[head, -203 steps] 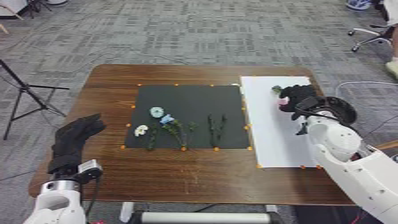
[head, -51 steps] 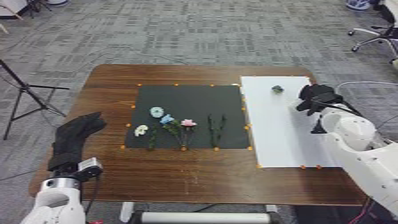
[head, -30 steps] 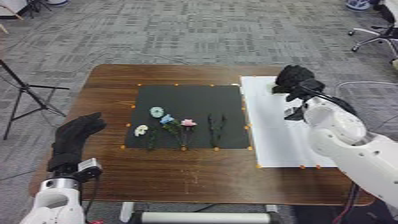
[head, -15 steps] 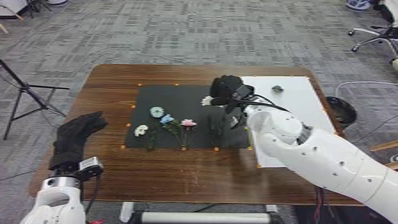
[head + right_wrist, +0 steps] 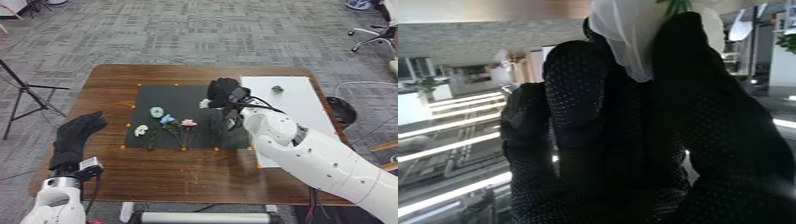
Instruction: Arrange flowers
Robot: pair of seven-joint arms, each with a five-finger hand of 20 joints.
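Bloom point(image 5: 205, 103), wht, partly hidden by R hand point(image 5: 224, 92), cut off at frame edge in wrist view; grn stems point(image 5: 216, 136) nr R wrist hard to make out. R hand over blk mat point(image 5: 182, 95), thumb + fingers pinching bloom. L hand point(image 5: 76, 132) beside mat, palm area dark, fingers relaxed, bent.

On the table point(image 5: 191, 172) in front of you lies the mat point(image 5: 182, 95). The outer flower point(image 5: 141, 130) sits near your mat's left edge; the rear flower point(image 5: 156, 112) and the inner flower point(image 5: 167, 119) are on its left half, and the middle flower point(image 5: 188, 122) is near its centre. Over its right half you have 1 flower point(image 5: 204, 103) in the right hand point(image 5: 226, 91). Right of your mat lies the sheet point(image 5: 302, 107), the bin point(image 5: 345, 114) beyond; left of it stands the tripod point(image 5: 25, 86).
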